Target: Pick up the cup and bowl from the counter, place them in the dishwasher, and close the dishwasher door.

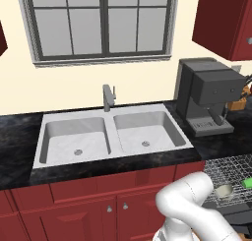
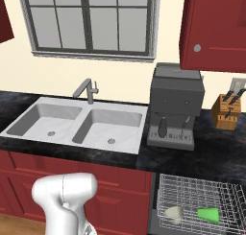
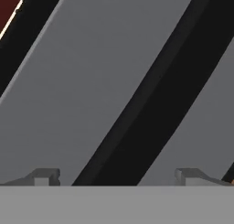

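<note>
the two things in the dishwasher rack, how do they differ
The bowl is pale beige-grey, while the cup is bright green. The bowl sits toward the rack's left side with its open mouth showing; the cup lies to its right and reads as a wedge shape, apparently tipped on its side. Both rest in the dishwasher's wire rack, apart from each other.

The counter bears a coffee machine and apparently a knife block.

Glossy speckled stone counter; silver wire rack
</note>
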Controlling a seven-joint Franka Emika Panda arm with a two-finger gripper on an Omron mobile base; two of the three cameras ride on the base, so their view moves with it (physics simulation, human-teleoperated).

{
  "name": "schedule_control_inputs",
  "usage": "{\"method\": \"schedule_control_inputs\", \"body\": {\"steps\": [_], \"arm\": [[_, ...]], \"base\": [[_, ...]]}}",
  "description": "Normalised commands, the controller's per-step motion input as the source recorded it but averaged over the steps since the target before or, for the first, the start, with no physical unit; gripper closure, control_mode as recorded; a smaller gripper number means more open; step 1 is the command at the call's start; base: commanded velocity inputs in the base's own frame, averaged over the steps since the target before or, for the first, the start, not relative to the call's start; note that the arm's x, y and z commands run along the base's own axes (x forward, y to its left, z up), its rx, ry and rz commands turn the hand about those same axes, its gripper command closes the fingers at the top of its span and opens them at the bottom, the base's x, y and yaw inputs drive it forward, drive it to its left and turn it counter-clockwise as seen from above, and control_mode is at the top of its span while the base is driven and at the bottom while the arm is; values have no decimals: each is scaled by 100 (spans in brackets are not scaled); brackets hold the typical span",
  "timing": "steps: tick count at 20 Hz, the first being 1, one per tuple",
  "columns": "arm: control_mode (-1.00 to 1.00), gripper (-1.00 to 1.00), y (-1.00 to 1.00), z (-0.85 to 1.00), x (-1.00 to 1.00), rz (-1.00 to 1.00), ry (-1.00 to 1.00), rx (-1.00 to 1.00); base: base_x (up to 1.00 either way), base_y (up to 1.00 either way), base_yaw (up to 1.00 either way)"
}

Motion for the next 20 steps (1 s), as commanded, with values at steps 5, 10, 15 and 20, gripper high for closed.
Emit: {"method": "schedule_control_inputs", "body": {"steps": [5, 10, 15, 20], "arm": [[-100, -100, -4, -23, 67, 10, -19, 15], [-100, -100, -8, 2, 97, 20, -18, 37], [-100, -100, -2, 9, 100, 29, -17, 50], [-100, -100, 0, 2, 100, 27, -13, 46]], "base": [[0, 0, 0], [0, 0, 0], [0, 0, 0], [0, 0, 0]]}}
